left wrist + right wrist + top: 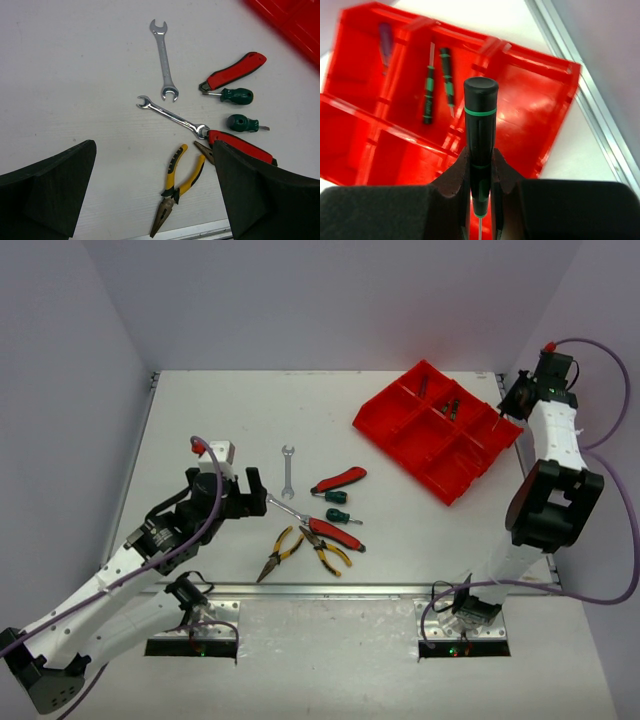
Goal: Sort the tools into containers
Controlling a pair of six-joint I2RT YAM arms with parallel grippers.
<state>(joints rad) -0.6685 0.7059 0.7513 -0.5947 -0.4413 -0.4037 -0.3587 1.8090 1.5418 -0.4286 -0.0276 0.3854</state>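
The black screwdriver (480, 115) (green-ringed) was pinched in the right claw (480, 172) above the red tray (540, 110), its long axis pointed forward. Matching screwdrivers (428, 100) were seen ahead-left. The left claw (155, 150) was spread.

A finger (265, 200) of the left hand (155, 200) hides part of the lower red pliers (240, 145), the picture's corner cuts off the tray (295, 20), in the right hand's picture the purple tool (385, 42) in its far compartment is blurred, and the near screwdriver (480, 115) has its shaft running off the bottom edge.
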